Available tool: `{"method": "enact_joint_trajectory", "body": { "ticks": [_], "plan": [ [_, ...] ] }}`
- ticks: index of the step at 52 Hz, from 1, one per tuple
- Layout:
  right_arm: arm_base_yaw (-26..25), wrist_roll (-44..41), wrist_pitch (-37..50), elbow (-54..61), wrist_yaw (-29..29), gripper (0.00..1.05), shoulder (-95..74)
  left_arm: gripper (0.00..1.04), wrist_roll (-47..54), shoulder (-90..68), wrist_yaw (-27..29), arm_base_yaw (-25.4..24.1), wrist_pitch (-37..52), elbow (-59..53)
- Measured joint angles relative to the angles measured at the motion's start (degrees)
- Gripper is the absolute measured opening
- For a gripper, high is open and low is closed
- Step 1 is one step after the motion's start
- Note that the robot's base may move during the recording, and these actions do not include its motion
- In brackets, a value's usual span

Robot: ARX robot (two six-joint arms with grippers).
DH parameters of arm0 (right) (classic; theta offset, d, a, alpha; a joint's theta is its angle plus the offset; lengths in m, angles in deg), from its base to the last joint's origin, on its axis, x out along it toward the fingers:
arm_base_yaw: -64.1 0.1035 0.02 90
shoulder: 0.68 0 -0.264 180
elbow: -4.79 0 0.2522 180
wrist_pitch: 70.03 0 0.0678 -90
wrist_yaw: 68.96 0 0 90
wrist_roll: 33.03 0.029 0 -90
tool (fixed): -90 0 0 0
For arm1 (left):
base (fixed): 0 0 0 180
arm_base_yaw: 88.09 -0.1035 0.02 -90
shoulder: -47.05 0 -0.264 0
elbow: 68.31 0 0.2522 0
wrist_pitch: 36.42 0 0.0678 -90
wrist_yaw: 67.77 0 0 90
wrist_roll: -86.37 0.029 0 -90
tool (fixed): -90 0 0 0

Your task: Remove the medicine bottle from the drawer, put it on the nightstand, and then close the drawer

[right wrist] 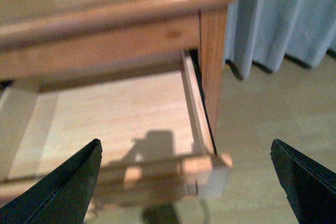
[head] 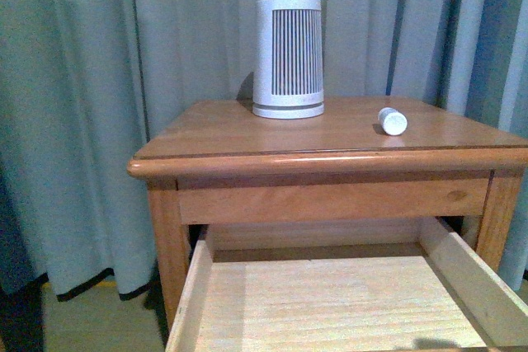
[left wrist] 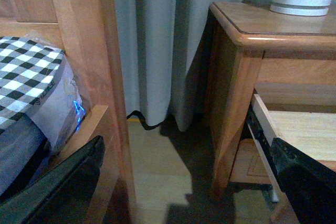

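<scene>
Here we hover our right gripper [right wrist: 186, 182], black fingers spread wide, over the pulled-out honey-wood drawer [right wrist: 105, 119].
Our left gripper [left wrist: 189, 182] gapes too; the slim white medicine bottle [head: 393, 121] lies centre-right on the honey-coloured wooden nightstand [head: 247, 133], near a ribbed white cylinder [head: 288, 57].

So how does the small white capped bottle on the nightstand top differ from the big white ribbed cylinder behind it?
The small white capped medicine bottle lies on its side; the large white ribbed tapered cylinder stands upright. The bottle is far smaller and slimmer than the cylinder. The bottle looks smooth, while the cylinder carries dark vertical slats. Both are white and rest on the honey wooden nightstand, apart from each other.
</scene>
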Motion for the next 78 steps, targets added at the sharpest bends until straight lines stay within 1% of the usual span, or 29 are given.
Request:
{"method": "enact_joint_trajectory", "body": {
  "ticks": [4,8,11,14,22,25,28,35,43,48,52,56,61,65,69,78],
  "plan": [
    [2.01,1.53,1.55,4.28,-0.5,0.98,-0.85,0.98,0.0,0.0,-0.02,0.0,0.0,-0.02],
    [3.98,2.29,6.4,7.61,-0.68,0.98,-4.2,0.98,0.02,0.0,0.0,0.0,0.0,0.0],
    [4.68,2.47,11.3,9.14,-0.33,0.98,-8.17,0.98,0.02,0.0,-0.02,0.0,0.0,-0.02],
    [4.92,2.45,17.94,9.84,-0.33,0.98,-14.45,0.98,0.02,0.0,0.0,0.0,0.0,0.0],
    [5.14,2.43,32.44,9.57,-0.55,0.98,-29.88,0.98,0.0,0.0,0.0,0.0,0.0,-0.02],
    [5.38,2.36,38.97,8.85,-0.83,0.98,-36.92,0.98,0.0,0.0,0.0,0.0,0.0,0.0],
    [5.46,2.03,43.74,7.41,-0.85,0.98,-42.34,0.98,0.0,0.0,-0.02,0.0,0.0,-0.02],
    [5.44,0.28,51.58,2.4,-0.94,0.98,-53.88,0.98,0.02,0.0,-0.02,0.0,0.0,0.0],
    [4.66,-3.04,58.31,-4.85,-1.22,0.98,-64.17,0.98,0.0,0.0,0.0,0.0,0.0,-0.02],
    [3.37,-5.51,58.47,-11.26,-0.55,0.98,-68.89,0.98,0.0,0.0,0.0,0.0,0.0,-0.02],
    [1.16,-7.91,55.06,-20.96,0.63,0.98,-73.96,0.98,0.0,0.0,-0.02,0.0,0.0,0.0],
    [-0.68,-9.03,49.42,-30.99,1.88,0.98,-78.49,0.98,0.02,0.0,-0.02,0.0,0.0,0.0],
    [-1.68,-10.29,45.35,-38.1,2.49,0.98,-81.83,0.98,0.02,0.0,-0.02,0.0,0.0,-0.02],
    [-1.6,-10.27,43.08,-39.63,2.67,0.98,-82.62,0.98,0.02,0.0,-0.02,0.0,0.0,0.0],
    [-1.22,-10.03,42.99,-39.47,2.67,0.98,-82.2,0.98,0.0,0.0,-0.02,0.0,0.0,-0.02],
    [-0.22,-7.56,42.45,-32.7,0.13,0.98,-75.87,0.98,0.02,0.0,-0.02,0.0,0.0,0.0]
  ]
}}
